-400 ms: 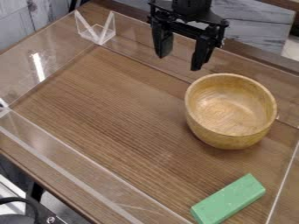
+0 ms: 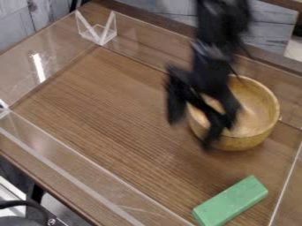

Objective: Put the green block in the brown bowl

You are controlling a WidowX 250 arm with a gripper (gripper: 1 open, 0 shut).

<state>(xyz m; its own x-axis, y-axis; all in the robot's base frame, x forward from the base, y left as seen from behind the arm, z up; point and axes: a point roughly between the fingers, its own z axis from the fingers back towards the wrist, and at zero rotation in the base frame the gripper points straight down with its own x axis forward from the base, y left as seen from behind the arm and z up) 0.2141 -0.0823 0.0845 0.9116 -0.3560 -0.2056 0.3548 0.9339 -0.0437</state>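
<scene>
The green block (image 2: 232, 202) lies flat on the wooden table near its front right edge, untouched. The brown bowl (image 2: 257, 108) stands upright at the right, partly covered by the arm. My gripper (image 2: 197, 117) is blurred by motion and hangs low over the bowl's left front side, pointing down. Its dark fingers (image 2: 177, 102) are spread apart with nothing between them, so it is open. It is well short of the block, which sits nearer the camera and further right.
A clear acrylic wall (image 2: 71, 172) borders the table along the left and front. A small clear plastic stand (image 2: 97, 26) sits at the back left. Bare wood (image 2: 106, 106) fills the left and middle.
The gripper has dropped from the back of the table toward the camera and down, now in front of the bowl's left side. Bowl and block have not moved.
</scene>
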